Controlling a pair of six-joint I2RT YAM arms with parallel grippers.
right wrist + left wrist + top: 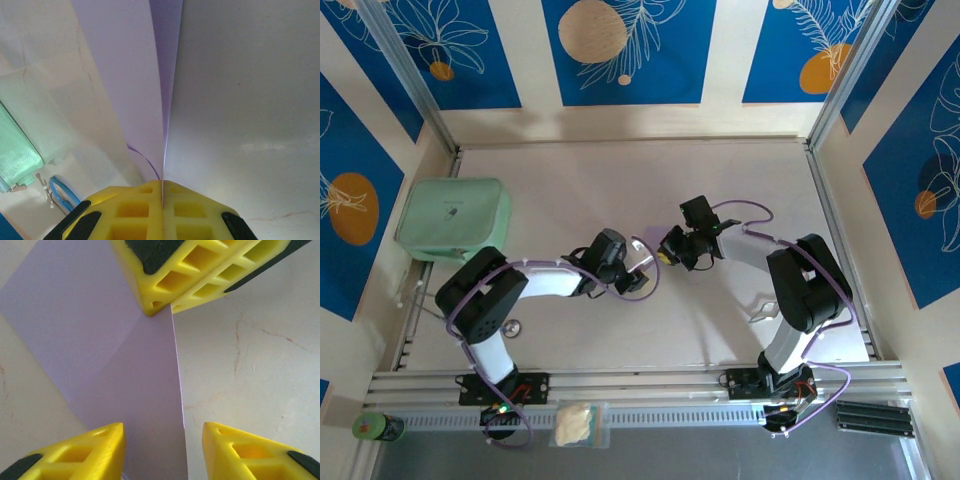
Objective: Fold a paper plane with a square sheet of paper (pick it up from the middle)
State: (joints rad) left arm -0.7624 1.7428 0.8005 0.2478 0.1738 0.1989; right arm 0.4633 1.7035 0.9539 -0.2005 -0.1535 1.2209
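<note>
The square sheet of paper [100, 340] is pale lilac and folded, with a diagonal crease across it. In the right wrist view its layers [140, 75] rise away from my right gripper [162, 182], which is shut on the folded edge. In the left wrist view the right gripper's yellow fingers [200, 270] pinch the paper's far tip. My left gripper [162, 432] is open, its jaws well apart with the paper's straight edge running between them. From above, the left gripper [635, 268] and right gripper [667, 254] meet at mid-table over the small paper [645, 270].
A mint-green rounded box [455, 220] sits at the table's left edge and shows again as the mint box [15, 150]. A blue-rimmed object [62, 192] lies near it. A pale pouch [578, 425] rests on the front rail.
</note>
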